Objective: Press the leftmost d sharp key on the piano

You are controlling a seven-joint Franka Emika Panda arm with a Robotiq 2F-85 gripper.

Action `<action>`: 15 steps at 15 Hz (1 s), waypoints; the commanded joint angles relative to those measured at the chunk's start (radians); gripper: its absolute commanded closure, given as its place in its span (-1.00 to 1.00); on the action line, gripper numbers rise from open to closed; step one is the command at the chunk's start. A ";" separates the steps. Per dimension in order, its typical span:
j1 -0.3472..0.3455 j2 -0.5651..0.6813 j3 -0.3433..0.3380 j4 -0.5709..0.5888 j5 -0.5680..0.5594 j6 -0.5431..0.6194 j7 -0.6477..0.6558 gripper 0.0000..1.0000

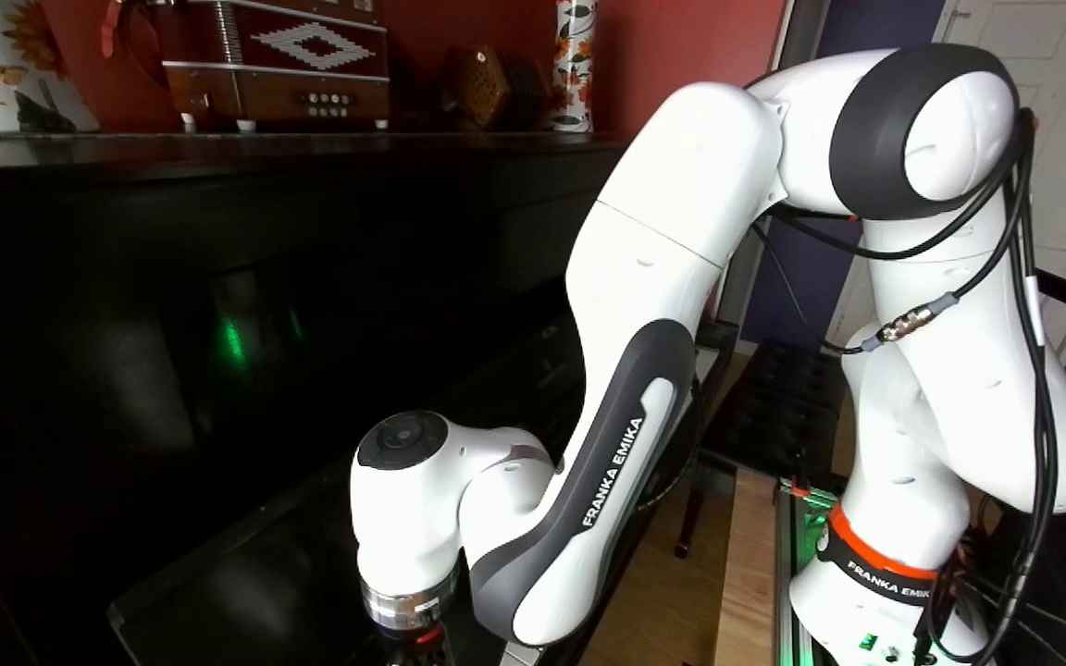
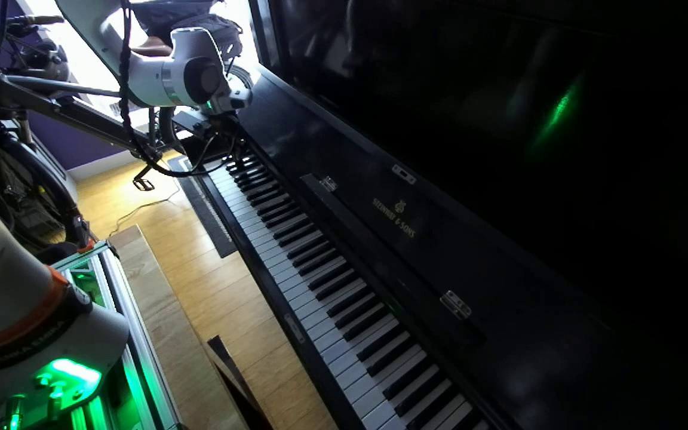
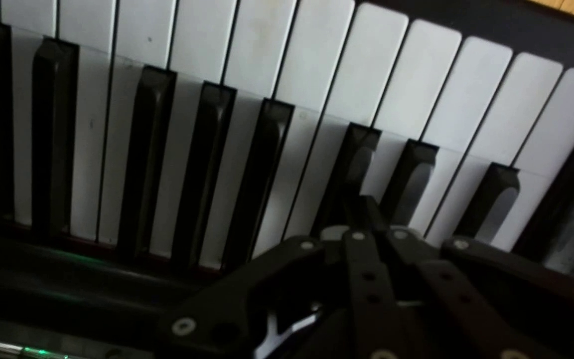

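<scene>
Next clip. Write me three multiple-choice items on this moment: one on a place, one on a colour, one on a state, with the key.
1. At which part of the keyboard is the end effector?
A. Its middle
B. The end nearer the bicycle
C. The end farther from the bicycle

2. What colour is the arm's base ring?
A. Blue
B. Yellow
C. Orange

3. What state is the end effector in?
A. Shut, holding nothing
B. Wide open
C. Shut on a pencil

1 B: in an exterior view it hangs at the keyboard's far end, on the bicycle's side.
2 C: the ring shows orange in both exterior views.
3 A: in the wrist view the fingertips sit together, with nothing between them.
</scene>
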 commanded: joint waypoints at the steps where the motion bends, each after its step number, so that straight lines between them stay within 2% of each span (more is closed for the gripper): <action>1: 0.022 0.023 -0.020 0.013 -0.005 0.012 0.016 1.00; 15: 0.003 0.032 0.000 0.012 0.047 0.007 0.000 1.00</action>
